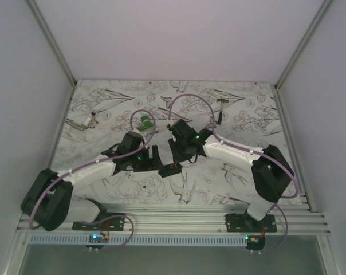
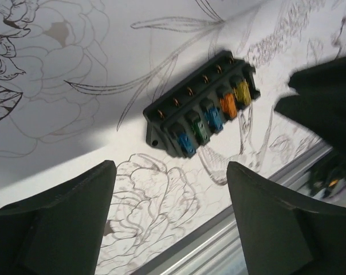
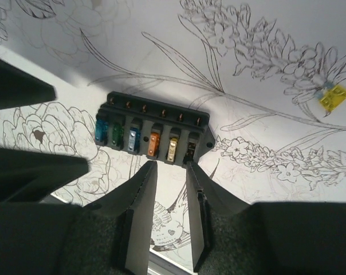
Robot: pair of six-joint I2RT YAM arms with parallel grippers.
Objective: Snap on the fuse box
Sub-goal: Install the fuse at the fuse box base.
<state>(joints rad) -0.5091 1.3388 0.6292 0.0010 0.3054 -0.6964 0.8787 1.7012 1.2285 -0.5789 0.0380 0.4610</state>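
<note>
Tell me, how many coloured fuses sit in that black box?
5, in one row in the fuse box: blue fuse, green fuse, pale blue fuse, orange fuse, yellow fuse. The last slot looks dark; another may hide there.

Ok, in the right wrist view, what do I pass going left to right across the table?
left gripper → fuse box → small yellow piece

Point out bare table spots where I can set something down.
Free: the near strip between the fuse box and the front rail; the right side beyond the right arm. Crowded: the middle, where the left arm meets it, by the green piece.
</note>
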